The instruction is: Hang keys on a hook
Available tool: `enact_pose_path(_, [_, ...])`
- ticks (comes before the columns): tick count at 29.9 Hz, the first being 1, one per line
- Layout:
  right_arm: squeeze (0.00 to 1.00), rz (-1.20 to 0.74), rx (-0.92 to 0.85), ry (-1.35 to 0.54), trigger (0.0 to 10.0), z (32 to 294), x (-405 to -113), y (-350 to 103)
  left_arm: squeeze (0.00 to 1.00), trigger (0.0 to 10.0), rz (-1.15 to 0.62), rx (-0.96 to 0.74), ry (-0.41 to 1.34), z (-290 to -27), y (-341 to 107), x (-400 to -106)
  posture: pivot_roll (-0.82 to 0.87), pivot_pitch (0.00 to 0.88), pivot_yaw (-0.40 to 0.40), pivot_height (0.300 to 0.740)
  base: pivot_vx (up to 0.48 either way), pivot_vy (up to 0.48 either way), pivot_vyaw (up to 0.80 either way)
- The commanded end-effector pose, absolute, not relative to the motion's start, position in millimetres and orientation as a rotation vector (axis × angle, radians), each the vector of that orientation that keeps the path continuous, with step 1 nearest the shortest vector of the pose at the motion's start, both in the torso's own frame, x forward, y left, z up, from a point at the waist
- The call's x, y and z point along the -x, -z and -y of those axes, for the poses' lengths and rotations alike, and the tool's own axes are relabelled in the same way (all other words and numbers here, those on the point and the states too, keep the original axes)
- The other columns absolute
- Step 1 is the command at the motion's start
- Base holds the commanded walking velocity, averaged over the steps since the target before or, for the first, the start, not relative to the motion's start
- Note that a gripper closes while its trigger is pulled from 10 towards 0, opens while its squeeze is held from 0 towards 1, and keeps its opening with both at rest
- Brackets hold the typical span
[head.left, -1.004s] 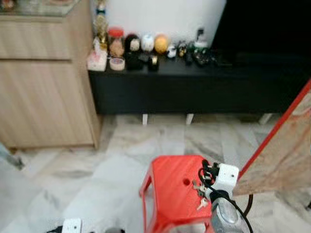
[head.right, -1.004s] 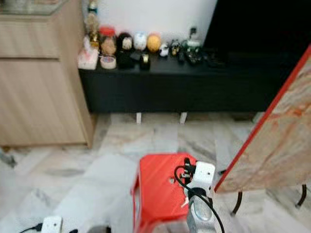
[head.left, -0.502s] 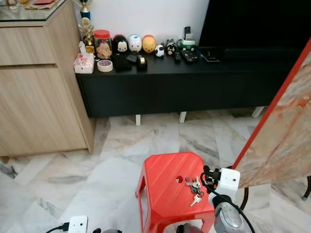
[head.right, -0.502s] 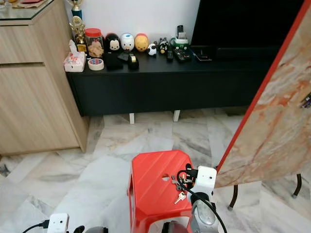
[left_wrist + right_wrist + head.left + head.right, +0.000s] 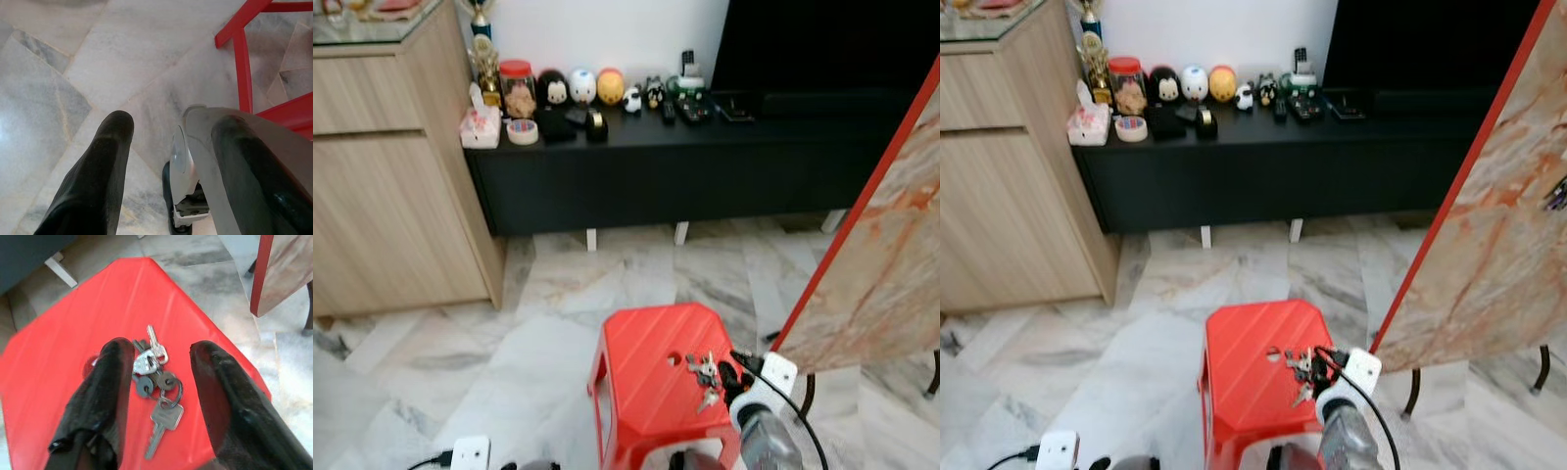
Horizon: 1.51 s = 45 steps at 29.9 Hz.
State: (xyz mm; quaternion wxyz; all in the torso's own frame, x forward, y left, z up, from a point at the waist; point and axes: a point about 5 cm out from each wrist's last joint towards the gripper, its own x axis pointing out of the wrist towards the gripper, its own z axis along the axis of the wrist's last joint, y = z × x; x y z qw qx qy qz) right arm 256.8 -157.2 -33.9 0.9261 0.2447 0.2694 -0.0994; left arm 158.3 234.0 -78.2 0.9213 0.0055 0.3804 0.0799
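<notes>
A bunch of silver keys (image 5: pixel 157 378) on a dark ring lies on the top of a red plastic stool (image 5: pixel 646 377), near its right edge. My right gripper (image 5: pixel 161 350) hovers just over the keys, open, with one black finger on each side of the bunch and nothing gripped. From the head, the keys (image 5: pixel 705 371) sit just left of the right wrist. My left gripper (image 5: pixel 168 127) hangs low over the marble floor beside the stool's red legs, open and empty.
A marbled board with a red edge (image 5: pixel 886 259) leans at the right, close to the stool. A small dark fitting (image 5: pixel 1557 192) shows on its face. A black low console (image 5: pixel 705 166) with figurines stands at the back, and a wooden cabinet (image 5: pixel 391 186) at the left.
The head view has shifted and sharpened since a second ago. My right wrist has tipped lower and nearer to the keys. The keys lie in the same spot on the stool.
</notes>
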Motion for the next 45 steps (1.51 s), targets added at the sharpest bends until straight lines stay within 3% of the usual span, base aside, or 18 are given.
enact_pose_path(1, [1.0, -0.573, -0.529, 0.21, 10.0, 158.7, -256.7, 35.8, 0.0, 10.0, -0.781, -0.023, -0.159, -235.8, 78.1, -156.7, 0.09, 0.052, -0.083, 0.633, 0.0, 0.0, 0.0])
enact_pose_path(5, [1.0, -0.586, -0.509, 0.159, 10.0, 152.9, -260.1, 34.8, 0.0, 10.0, -0.75, -0.029, -0.165, -239.7, 74.2, -161.4, 0.1, 0.071, -0.085, 0.633, 0.0, 0.0, 0.0])
enact_pose_path(6, [0.0, -0.59, -0.522, 0.154, 10.0, 151.5, -260.2, 35.2, 0.0, 10.0, -0.735, -0.031, -0.165, -240.7, 72.4, -163.6, 0.11, 0.08, -0.085, 0.633, 0.0, 0.0, 0.0])
enact_pose_path(19, [0.0, -0.576, -0.574, 0.191, 10.0, 151.6, -261.7, 34.8, 0.0, 10.0, -0.526, -0.036, -0.133, -238.8, 49.2, -192.1, 0.12, 0.147, -0.077, 0.633, 0.0, 0.0, 0.0])
enact_pose_path(29, [0.0, -0.56, -0.603, 0.166, 10.0, 144.0, -259.2, 35.8, 0.0, 10.0, -0.253, -0.026, -0.076, -226.3, 5.8, -232.7, 0.15, 0.218, -0.068, 0.633, 0.0, 0.0, 0.0])
enact_pose_path(45, [0.0, -0.522, -0.623, 0.142, 10.0, 137.6, -266.0, 29.6, 0.0, 10.0, -0.213, -0.023, -0.072, -224.5, -6.5, -221.0, 0.17, 0.247, -0.068, 0.633, 0.0, 0.0, 0.0])
